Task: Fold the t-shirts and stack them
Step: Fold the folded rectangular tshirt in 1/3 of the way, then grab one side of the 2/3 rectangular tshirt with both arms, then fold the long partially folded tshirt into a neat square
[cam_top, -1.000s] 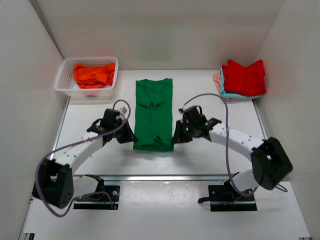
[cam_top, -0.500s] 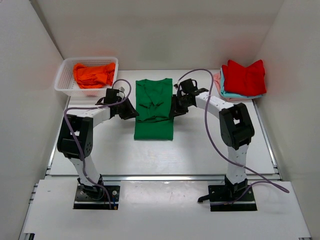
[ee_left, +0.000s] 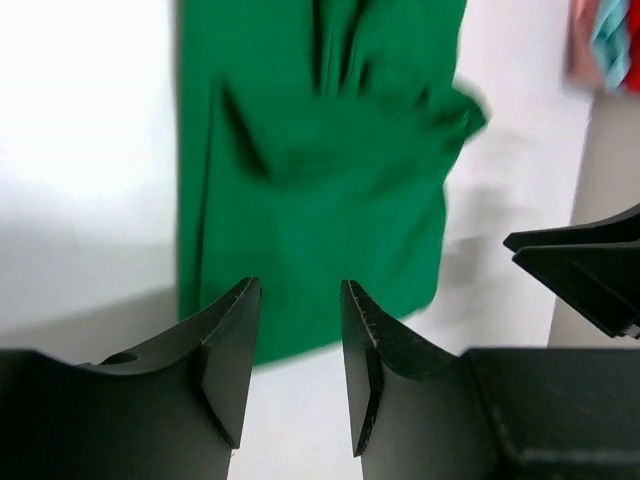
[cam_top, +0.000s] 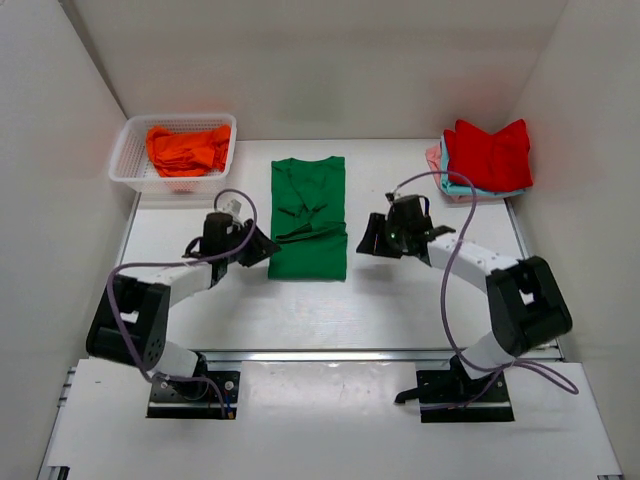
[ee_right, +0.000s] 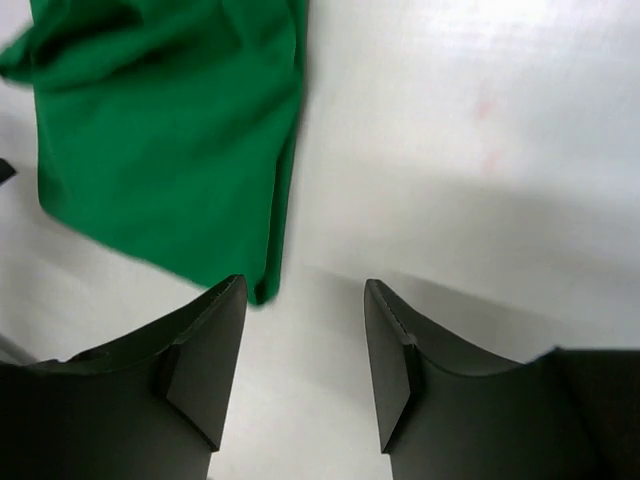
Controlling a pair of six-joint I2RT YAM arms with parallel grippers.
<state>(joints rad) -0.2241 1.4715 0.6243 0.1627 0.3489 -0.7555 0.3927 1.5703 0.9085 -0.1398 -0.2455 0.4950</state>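
Both claws are released, with nothing between the fingers. The left claw [cam_top: 262, 247] sits just beside the left edge of the green t-shirt [cam_top: 308, 215]. The right claw [cam_top: 366, 240] is near the right edge, a little apart from the cloth. The wrist views agree: each gap is wide, with only cloth and bare bench [cam_top: 420, 300] beyond.

The shirt lies as a narrow lengthwise strip between the arms, with a rumpled ridge across its middle. My reading is that the claws flank the near half so as to take both side edges together for the crosswise fold.

Further out, the folded pile [cam_top: 487, 155] at far right has red on top and looks like the destination. An orange t-shirt [cam_top: 185, 148] waits unfolded in the white basket [cam_top: 118, 160] at far left.
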